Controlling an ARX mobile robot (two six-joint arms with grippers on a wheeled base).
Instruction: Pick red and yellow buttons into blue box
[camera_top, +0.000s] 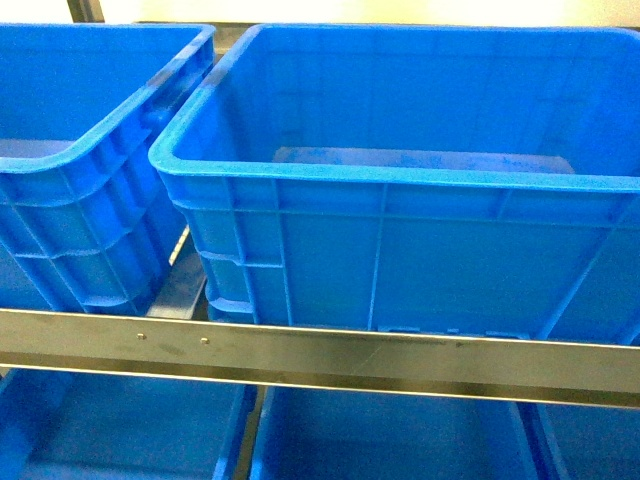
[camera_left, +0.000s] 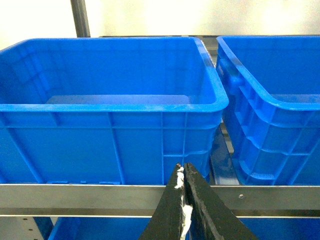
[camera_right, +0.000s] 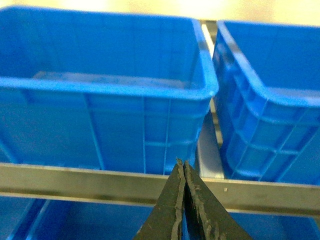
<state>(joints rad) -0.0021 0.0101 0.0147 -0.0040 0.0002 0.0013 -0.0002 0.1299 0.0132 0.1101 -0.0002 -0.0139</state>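
Crates fill every view, and we can read no brand, label or writing on any of them. From the head camera we see two deep blue boxes side by side on a shelf behind a metal rail (camera_top: 320, 355): a large box (camera_top: 400, 175) across the middle and right, and a second box (camera_top: 90, 150) at the left, their rims close together but apart. As far as the head view shows, the large box holds nothing, its floor only scuffed; of the left one we see just a bare strip of floor. Below the rail, more blue bins (camera_top: 130, 430) sit on a lower level, and what shows of them looks bare.

We cannot find the red and yellow buttons in any view, so we cannot say where they are.

Our left gripper (camera_left: 183, 167) hangs in front of the rail, just below a crate's front corner; its black fingers are pressed together with nothing visible between the tips, though a bit of white material shows lower down between them. Our right gripper (camera_right: 182, 164) sits likewise before the rail, jaws closed tip to tip and holding nothing. Neither gripper appears in the head view.
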